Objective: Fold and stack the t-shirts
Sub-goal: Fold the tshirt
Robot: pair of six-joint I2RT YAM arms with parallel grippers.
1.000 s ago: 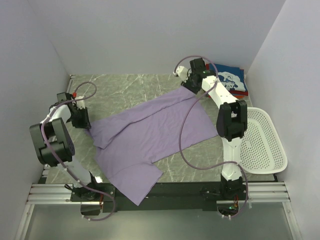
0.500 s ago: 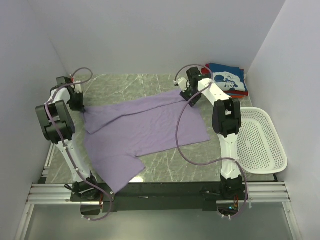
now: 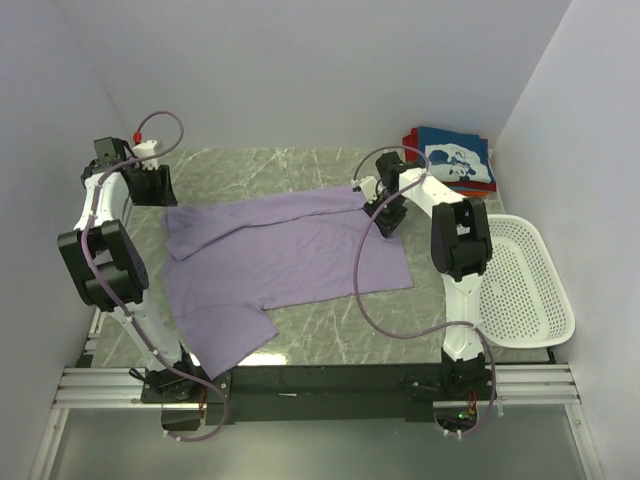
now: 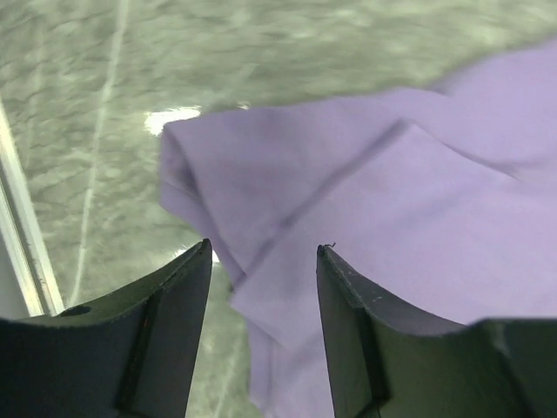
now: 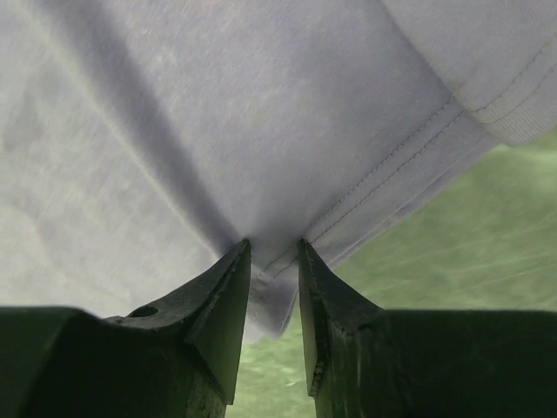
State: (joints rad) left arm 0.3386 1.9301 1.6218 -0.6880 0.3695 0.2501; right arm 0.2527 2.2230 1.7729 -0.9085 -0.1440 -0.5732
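The lavender t-shirt [image 3: 280, 255] lies spread on the marble table, one part reaching toward the near edge. My left gripper [image 3: 156, 190] is open and empty, just behind the shirt's far left corner; in the left wrist view the gripper [image 4: 264, 248] hangs over a folded-over edge of the shirt [image 4: 418, 200] without touching it. My right gripper [image 3: 388, 212] is at the shirt's right far corner; in the right wrist view it [image 5: 274, 242] is shut on the shirt's stitched hem [image 5: 218, 113]. A folded navy t-shirt with white print [image 3: 458, 160] lies on red ones at the back right.
A white perforated basket [image 3: 520, 285] stands at the right edge, beside the right arm. Grey walls close in the table on the left, back and right. A metal rail [image 4: 22, 252] runs along the table's left edge.
The shirt has been dragged left and flattened. My left gripper let go of its corner and moved back-left. My right gripper moved nearer and down, and has just closed on the hem.
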